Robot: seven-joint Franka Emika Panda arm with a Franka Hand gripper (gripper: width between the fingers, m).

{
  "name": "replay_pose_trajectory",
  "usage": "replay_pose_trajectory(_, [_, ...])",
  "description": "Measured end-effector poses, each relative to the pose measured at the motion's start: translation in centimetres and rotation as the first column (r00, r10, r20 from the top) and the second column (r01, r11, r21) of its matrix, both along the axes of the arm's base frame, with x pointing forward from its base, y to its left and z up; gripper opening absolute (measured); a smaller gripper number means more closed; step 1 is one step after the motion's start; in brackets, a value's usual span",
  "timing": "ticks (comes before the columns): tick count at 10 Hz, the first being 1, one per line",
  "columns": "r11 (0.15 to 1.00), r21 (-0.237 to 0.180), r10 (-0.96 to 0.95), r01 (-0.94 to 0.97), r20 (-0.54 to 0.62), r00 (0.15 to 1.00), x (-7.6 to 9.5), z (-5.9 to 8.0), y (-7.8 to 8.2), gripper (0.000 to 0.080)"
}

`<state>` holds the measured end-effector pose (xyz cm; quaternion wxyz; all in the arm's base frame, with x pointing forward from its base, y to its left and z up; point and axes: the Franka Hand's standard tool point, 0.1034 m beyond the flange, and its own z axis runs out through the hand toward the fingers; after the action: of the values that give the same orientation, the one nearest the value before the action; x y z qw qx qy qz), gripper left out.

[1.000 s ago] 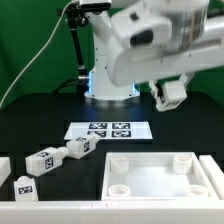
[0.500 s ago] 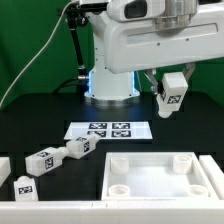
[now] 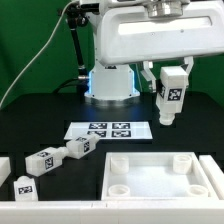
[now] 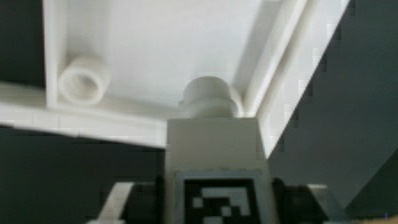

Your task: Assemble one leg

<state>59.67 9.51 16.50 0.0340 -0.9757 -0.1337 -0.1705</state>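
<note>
In the exterior view, the leg [image 3: 172, 97], tilted a second ago, now hangs upright, high above the table near the panel's [image 3: 150, 182] far right corner, with the gripper [image 3: 171, 74] clenched on it. In the wrist view, its tip aims at the panel, off to one side of a corner hole [image 4: 80, 82]. I judge alignment comes next, then lowering.

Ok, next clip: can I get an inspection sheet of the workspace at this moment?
Surface: black table, thin flat white marker board lying on it.
Job's things: short chunky white plastic leg with a square tag held upright in the air; several like legs lie at the exterior view's left; wide flat white panel with round corner holes on the table.
Clutter: nothing seen.
Grippers: gripper shut on the leg.
Cables: pale cable hanging before the backdrop.
Surroundings: green backdrop.
</note>
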Motion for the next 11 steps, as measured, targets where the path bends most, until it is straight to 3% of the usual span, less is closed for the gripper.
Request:
replay_pose_trajectory(1, [1.0,-0.001,0.004,-0.004,-0.025,1.0,-0.3,-0.3,0.2,0.0281])
replay_pose_trajectory(3, [0.999,0.029,-0.014,0.014,-0.021,1.0,0.9,-2.9,2.2,0.0281])
replay_pose_trajectory(5, [0.999,0.047,-0.013,0.013,-0.006,1.0,3.9,-4.2,3.2,0.0281])
replay_pose_trajectory(8, [0.999,0.051,-0.016,0.014,0.031,0.999,4.2,-4.5,3.2,0.0281])
replay_pose_trajectory(10, [0.998,0.058,-0.024,0.015,0.151,0.988,4.7,-4.4,2.8,0.0281])
replay_pose_trajectory(11, [0.998,0.057,-0.022,0.014,0.142,0.99,4.4,-4.8,2.9,0.0281])
